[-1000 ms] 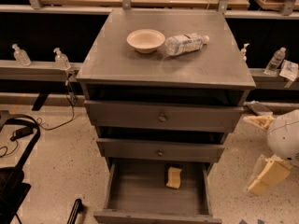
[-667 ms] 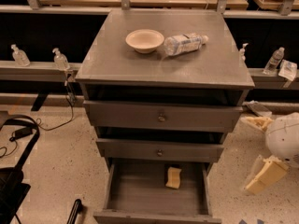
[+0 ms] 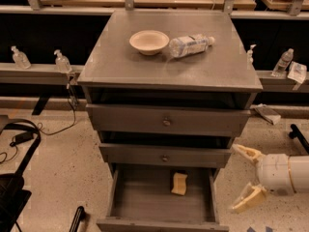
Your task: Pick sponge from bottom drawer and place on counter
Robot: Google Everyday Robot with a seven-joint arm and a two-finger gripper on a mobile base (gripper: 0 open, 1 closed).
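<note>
in the middle, scuffed counter point(image 3: 107, 65) up top, and low at the near edge the drawer point(image 3: 137, 198) pulled out, tray open from above. bowl point(image 3: 149, 41) at the counter's far middle. below, in the tray's right half toward the back: sponge point(image 3: 179, 183), lying flat, apart from the walls. bottle point(image 3: 189, 45) on its side just right of the bowl. far right, low beside the cabinet: gripper point(image 3: 236, 178), spread wide, holding nothing, well apart from the sponge. swing in leftward over the drawer's right wall, keep below the middle drawer front, drop straight down, pinch across the sponge's narrow width, squeeze gently since probably soft, lift clear of the tray before rising.
</note>
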